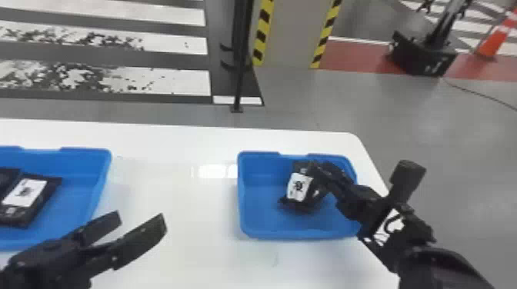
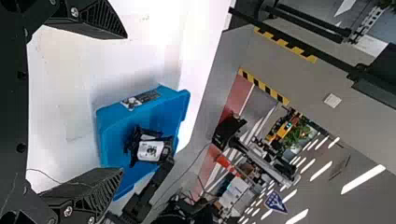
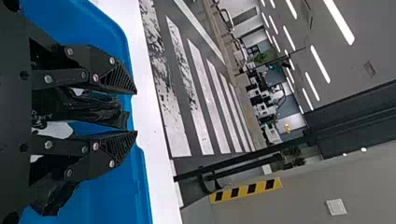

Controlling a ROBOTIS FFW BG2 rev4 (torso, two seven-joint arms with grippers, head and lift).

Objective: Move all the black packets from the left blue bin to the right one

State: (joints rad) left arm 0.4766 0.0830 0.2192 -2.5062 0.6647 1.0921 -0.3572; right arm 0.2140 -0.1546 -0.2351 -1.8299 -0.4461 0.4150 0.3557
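So the black plastic packet with the white label [image 1: 299,187] is down inside the blue plastic bin on the right [image 1: 248,192], toward its far side and a bit right of the middle. It's leaning and kinda crumpled, with more dark packaging bunched up around it. I can't tell how many packets are in that bunch.

Your black right gripper [image 1: 313,168] comes in from the right and is right at that packet's far end. I honestly can't tell if it's clamped on the packet or has let go.

Over in the blue plastic bin on the left [image 1: 96,169], you've got a flat black packet with a white label [image 1: 25,192] lying on the bottom, plus another black packet [image 1: 7,176] just beside it on the left, partly cut off by the view edge.

Your black left gripper [image 1: 141,225] is at the near left, by the near right corner of that left bin. Its jaws are spread wide with nothing between them.

Both bins sit on a white table [image 1: 177,219] with a stretch of tabletop between them. Past the far edge there's a black upright pole [image 1: 240,57], a pillar with yellow-and-black striped edges [image 1: 294,34], and an orange cone [image 1: 494,42] at the far right.
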